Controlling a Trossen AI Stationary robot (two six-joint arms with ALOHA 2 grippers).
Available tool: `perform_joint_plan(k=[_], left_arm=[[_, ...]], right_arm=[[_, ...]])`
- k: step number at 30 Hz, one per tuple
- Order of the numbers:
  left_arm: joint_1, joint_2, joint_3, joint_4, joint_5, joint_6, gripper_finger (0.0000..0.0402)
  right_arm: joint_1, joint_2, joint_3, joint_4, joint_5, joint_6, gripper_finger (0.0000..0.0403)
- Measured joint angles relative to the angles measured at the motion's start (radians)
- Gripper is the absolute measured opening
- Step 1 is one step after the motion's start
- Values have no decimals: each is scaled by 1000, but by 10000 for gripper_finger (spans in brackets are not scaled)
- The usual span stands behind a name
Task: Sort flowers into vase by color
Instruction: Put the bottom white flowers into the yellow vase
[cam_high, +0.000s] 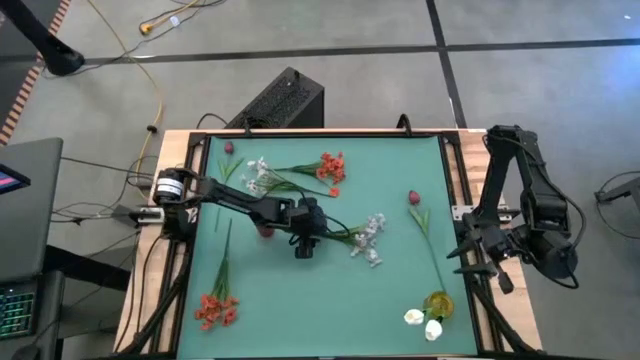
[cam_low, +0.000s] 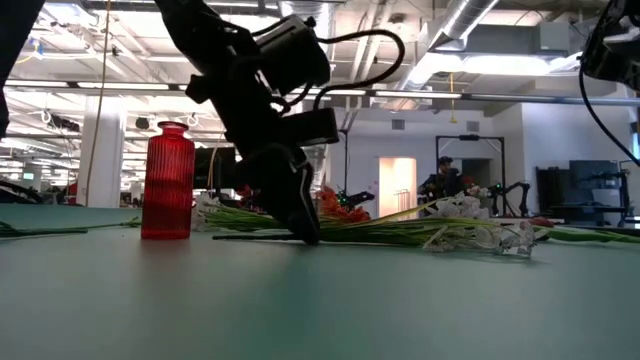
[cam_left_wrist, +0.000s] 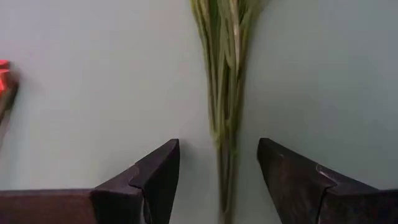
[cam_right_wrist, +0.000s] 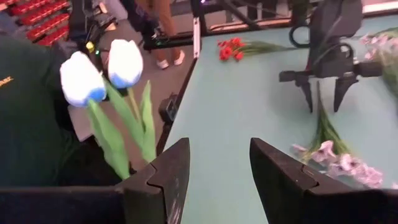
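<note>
My left gripper is low over the middle of the green table, open and pointing steeply down. Its two fingers stand on either side of the green stem of a white blossom spray that lies flat on the table; no touch shows. The right wrist view shows the same straddle from afar. My right gripper moves slowly, open and bare, high over the table's right edge. Two white buds stand in a yellow vase at the near right. A red vase stands beside the left arm.
Lying loose on the table are another white spray, orange-red clusters at the far middle and near left, and dark red buds at the right and far left. A person shows past the table's near edge.
</note>
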Motion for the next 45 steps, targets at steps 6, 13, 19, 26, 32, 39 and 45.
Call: perform_joint_plan(k=[6, 13, 19, 26, 32, 39, 45], left_arm=[[0, -2, 1, -20, 1, 23, 183], [1, -5, 1, -36, 52, 28, 52], [2, -7, 17, -69, 71, -57, 10], [-3, -7, 171, -169, 71, -110, 3], [-3, -7, 356, -205, 58, -108, 2], [-15, -8, 491, -177, -13, -119, 1], [-26, -9, 477, 19, 2, -106, 0]], right_arm=[[-26, -5, 0, -11, 14, -1, 193], [-83, 19, 0, -17, 15, -1, 193], [-106, 42, 0, -17, 15, -22, 193], [-111, 32, 0, -10, 15, -27, 193], [-111, 14, 0, 7, 35, -99, 193], [-110, -30, 2, 74, 35, -230, 193], [-108, -75, 35, 160, 3, -336, 193]])
